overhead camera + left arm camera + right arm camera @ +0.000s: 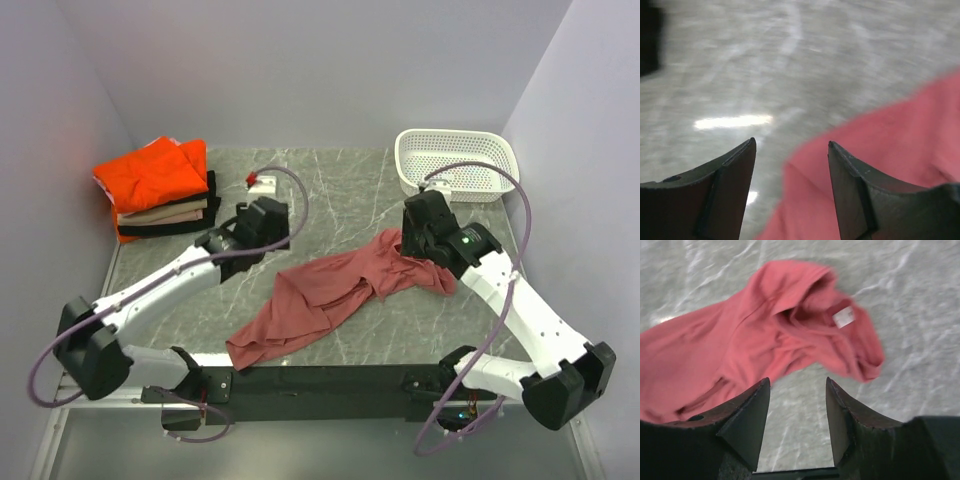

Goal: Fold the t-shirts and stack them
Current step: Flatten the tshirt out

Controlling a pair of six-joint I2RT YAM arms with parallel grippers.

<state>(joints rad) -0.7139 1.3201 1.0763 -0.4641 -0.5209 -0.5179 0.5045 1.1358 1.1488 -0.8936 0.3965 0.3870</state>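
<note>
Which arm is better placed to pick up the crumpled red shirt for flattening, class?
Probably right. The right gripper is open just short of the red shirt's collar end. The left gripper is open too, but mostly over table at the shirt's edge.

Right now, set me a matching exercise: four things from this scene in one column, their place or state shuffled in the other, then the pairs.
Things:
1. salmon t-shirt
2. folded stack
3. white basket
4. right gripper

Place or state:
A. far right corner of the table
B. open, holding nothing
C. crumpled, unfolded, mid-table
D. far left corner of the table

Pairs: 1-C, 2-D, 3-A, 4-B
</note>
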